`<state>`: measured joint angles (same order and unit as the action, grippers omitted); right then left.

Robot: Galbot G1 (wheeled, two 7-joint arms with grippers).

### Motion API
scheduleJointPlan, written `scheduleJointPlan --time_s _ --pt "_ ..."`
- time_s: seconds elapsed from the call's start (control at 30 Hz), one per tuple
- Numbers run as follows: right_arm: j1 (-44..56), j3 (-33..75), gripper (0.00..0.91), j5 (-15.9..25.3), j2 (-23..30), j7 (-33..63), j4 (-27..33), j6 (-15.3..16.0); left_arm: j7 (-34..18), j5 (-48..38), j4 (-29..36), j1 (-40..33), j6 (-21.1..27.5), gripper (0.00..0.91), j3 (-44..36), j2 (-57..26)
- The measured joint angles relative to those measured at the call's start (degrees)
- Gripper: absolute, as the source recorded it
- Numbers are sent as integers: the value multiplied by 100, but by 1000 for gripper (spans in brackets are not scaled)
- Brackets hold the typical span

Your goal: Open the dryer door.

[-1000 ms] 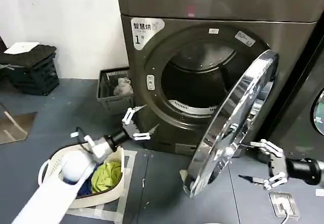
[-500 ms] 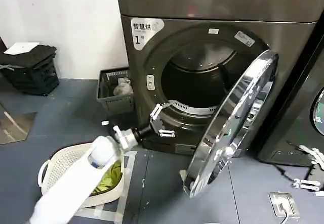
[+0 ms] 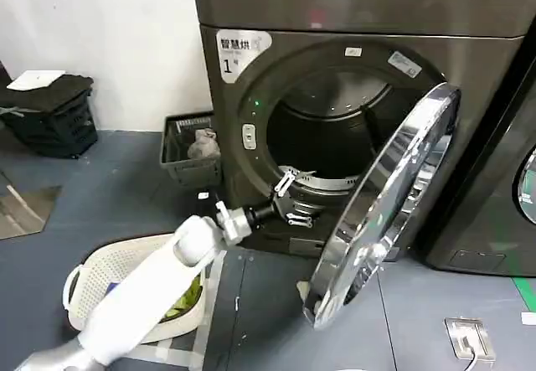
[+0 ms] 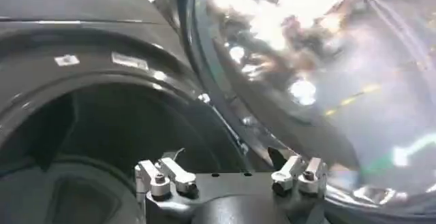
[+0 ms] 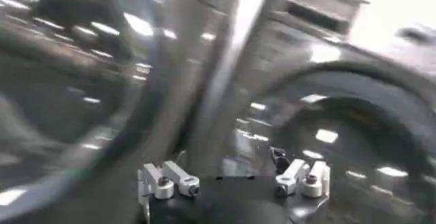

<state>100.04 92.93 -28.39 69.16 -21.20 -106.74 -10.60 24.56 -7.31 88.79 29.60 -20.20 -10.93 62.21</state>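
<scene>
1. The dryer door (image 3: 385, 208) already stands swung out on its right hinge, well apart from the drum opening (image 3: 331, 132).
2. The left claw (image 3: 291, 197), spread wide and empty, reaches at the opening's lower edge, probably to push the door wider.

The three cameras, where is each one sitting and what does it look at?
Head view: up on the robot's head, looking down at the dryer, its open door and the left hand by the drum.
Left wrist view: on the left arm, facing the drum and door; the open left hand shows.
Right wrist view: on the right arm, facing the dryer; the open right hand shows.
All share the dryer.
</scene>
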Motion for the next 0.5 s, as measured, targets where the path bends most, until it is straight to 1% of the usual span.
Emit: scheduleJointPlan --time_s 0.07,0.2,0.27,0.5 --pt "-29 125 907 89 173 166 -43 134 0 -11 -65 -73 -19 907 -74 47" --pt "-87 410 907 319 481 460 -70 216 0 -13 -173 -225 -57 907 -214 142" --pt "-114 559 907 497 615 586 -68 282 0 -12 -209 -276 -65 907 -280 191" --pt "-130 1157 907 707 1025 912 -47 544 1 -10 -352 -494 -87 907 -520 363"
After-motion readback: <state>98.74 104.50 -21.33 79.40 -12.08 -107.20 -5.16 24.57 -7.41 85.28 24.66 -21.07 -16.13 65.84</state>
